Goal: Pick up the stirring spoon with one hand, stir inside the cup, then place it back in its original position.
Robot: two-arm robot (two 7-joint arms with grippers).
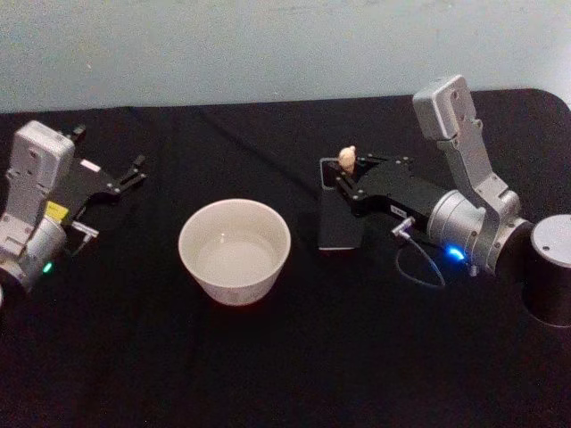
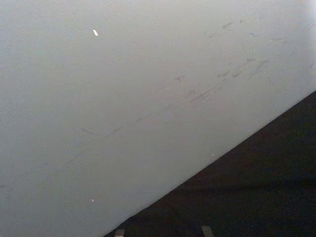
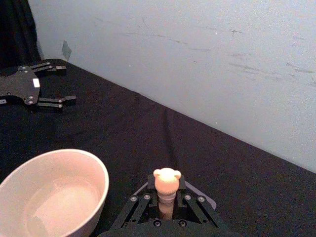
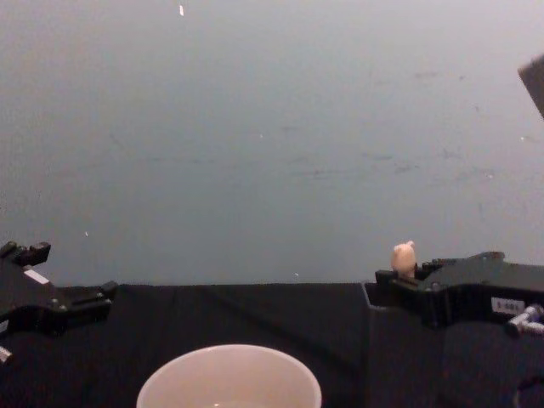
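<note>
The white cup (image 1: 194, 234) stands at the table's middle, also in the right wrist view (image 3: 97, 196) and the chest view (image 4: 229, 372). To its right is the dark square holder (image 1: 337, 228) (image 4: 393, 357). The stirring spoon stands upright in it, with its cream knobbed handle tip (image 1: 347, 158) (image 3: 167, 180) (image 4: 403, 256) sticking up; its bowl is hidden inside. My right gripper (image 1: 345, 175) (image 3: 167, 200) (image 4: 406, 277) is above the holder, shut on the spoon's handle just below the knob. My left gripper (image 1: 109, 153) (image 3: 63, 84) (image 4: 71, 277) rests open at the far left.
A black cloth (image 1: 294, 366) covers the table, and a pale wall (image 1: 268, 45) rises just behind it. A loose cable (image 1: 419, 263) hangs from the right wrist, to the right of the holder. There is bare cloth in front of the cup.
</note>
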